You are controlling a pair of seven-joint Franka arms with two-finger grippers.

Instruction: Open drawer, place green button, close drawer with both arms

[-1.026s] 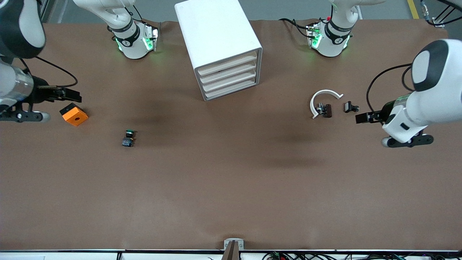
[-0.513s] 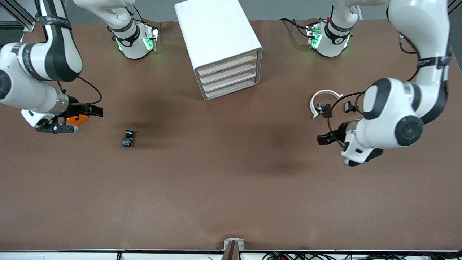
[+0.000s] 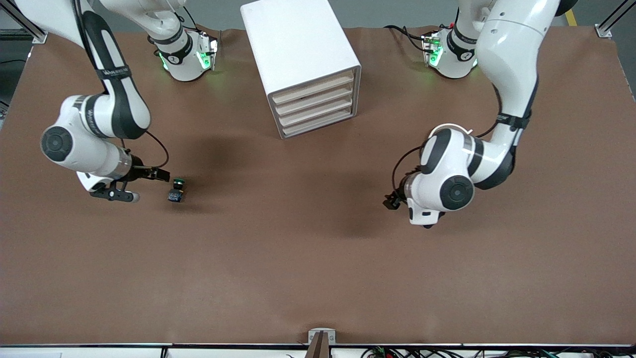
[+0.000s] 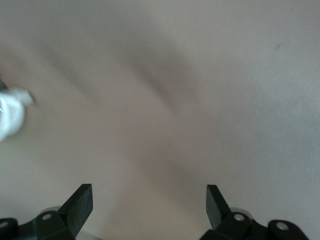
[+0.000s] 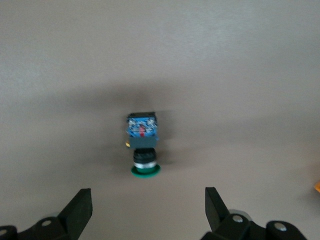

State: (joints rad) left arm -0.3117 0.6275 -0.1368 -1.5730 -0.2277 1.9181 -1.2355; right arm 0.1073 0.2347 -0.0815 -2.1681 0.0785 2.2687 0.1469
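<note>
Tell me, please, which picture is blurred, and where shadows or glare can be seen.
Left wrist view: motion blur smears the table into streaks, only the open left hand is crisp. Right wrist view: slightly soft, with a dim shadow around the small green-capped push-button, open right hand below. Front view: sharp; soft dark shadows under both arms; green lights glow on the bases; no strong glare on the white box cabinet.

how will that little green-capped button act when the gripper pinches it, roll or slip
The button lies on its side on the table, and its round green cap and collar could let it roll if nudged. Its boxy blue-grey base probably limits that and offers flatter faces to pinch. It looks small and rigid, likely light, so the open right gripper might knock it aside on an off-centre close.
</note>
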